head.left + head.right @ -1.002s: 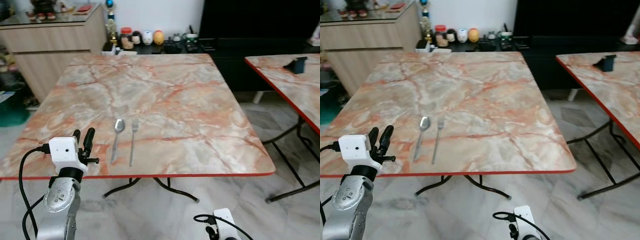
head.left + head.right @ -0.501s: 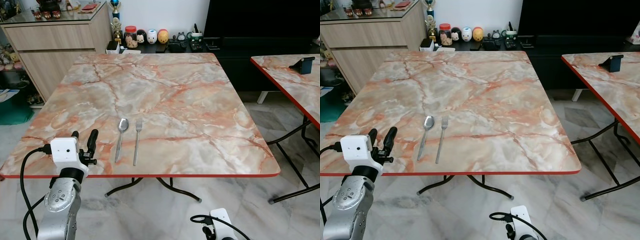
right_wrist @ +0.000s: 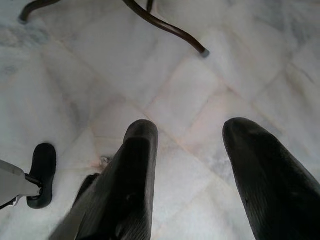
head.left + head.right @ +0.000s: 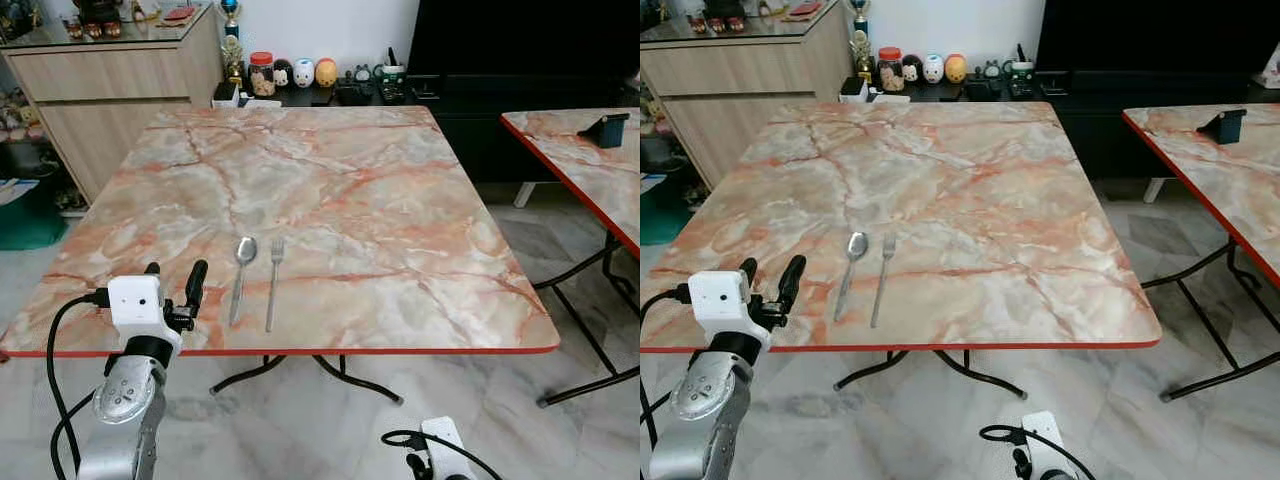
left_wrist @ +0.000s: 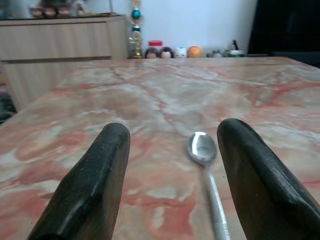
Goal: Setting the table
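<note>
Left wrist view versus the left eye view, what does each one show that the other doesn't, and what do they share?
The left wrist view shows the left end effector from behind, open, its fingers framing the spoon's bowl. The left eye view adds the fork lying beside the spoon, a second table to the right, and the right arm low over the floor. Both show the marble table, the spoon, and the cabinet behind.

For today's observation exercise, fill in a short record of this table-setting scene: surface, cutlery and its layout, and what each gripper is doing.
Surface: marble-patterned table with a red edge
Cutlery: spoon and fork, side by side near the front edge, apart, spoon on the robot's left
Left gripper: open, raised at the table's front edge, left of the spoon, holding nothing
Right gripper: open, hanging low over the tiled floor
</note>
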### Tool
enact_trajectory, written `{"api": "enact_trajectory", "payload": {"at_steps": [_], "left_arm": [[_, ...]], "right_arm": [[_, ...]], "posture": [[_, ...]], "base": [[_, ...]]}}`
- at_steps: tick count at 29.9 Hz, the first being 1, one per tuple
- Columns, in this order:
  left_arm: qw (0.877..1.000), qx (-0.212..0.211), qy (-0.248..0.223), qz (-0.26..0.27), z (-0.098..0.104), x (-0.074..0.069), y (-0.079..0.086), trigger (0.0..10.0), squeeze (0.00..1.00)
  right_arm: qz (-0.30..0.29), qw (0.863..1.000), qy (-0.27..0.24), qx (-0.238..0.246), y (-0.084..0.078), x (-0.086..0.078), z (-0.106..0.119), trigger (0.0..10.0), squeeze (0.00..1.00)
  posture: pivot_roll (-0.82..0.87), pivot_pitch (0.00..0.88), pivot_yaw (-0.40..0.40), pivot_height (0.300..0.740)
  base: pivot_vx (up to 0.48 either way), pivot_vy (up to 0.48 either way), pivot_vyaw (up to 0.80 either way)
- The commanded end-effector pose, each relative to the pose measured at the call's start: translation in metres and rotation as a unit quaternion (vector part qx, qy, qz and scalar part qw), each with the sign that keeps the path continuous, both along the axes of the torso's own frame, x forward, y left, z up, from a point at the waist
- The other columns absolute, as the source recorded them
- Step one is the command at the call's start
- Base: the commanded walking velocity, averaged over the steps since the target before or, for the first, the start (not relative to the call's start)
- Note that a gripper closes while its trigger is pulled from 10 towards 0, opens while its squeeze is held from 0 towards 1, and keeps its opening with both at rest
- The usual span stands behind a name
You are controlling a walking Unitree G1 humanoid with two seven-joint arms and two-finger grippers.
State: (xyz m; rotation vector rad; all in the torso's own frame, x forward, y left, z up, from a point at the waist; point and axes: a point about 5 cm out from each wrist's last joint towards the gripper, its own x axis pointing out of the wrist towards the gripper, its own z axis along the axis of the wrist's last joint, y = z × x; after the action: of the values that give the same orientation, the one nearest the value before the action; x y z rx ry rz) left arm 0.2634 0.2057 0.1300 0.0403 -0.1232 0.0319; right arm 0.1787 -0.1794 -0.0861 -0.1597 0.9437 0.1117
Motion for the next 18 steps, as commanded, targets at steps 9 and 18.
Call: {"api": "enact_trajectory", "payload": {"at_steps": [9,18], "left_arm": [[1.0,-0.01,0.018,-0.005,-0.0071,0.0001,-0.001,10.0,0.0],[1.0,-0.014,0.015,-0.005,-0.0061,0.0006,-0.0017,10.0,0.0]], "right_arm": [[0.001,1.0,0.013,-0.001,0.0039,-0.0087,-0.0044,10.0,0.0],[0.004,1.0,0.011,-0.001,0.0033,-0.0085,-0.0042,10.0,0.0]], "posture": [[0.0,0.0,-0.025,0.74],[0.0,0.0,-0.027,0.74]], "base": [[0.0,0.0,-0.63],[0.0,0.0,-0.53]]}}
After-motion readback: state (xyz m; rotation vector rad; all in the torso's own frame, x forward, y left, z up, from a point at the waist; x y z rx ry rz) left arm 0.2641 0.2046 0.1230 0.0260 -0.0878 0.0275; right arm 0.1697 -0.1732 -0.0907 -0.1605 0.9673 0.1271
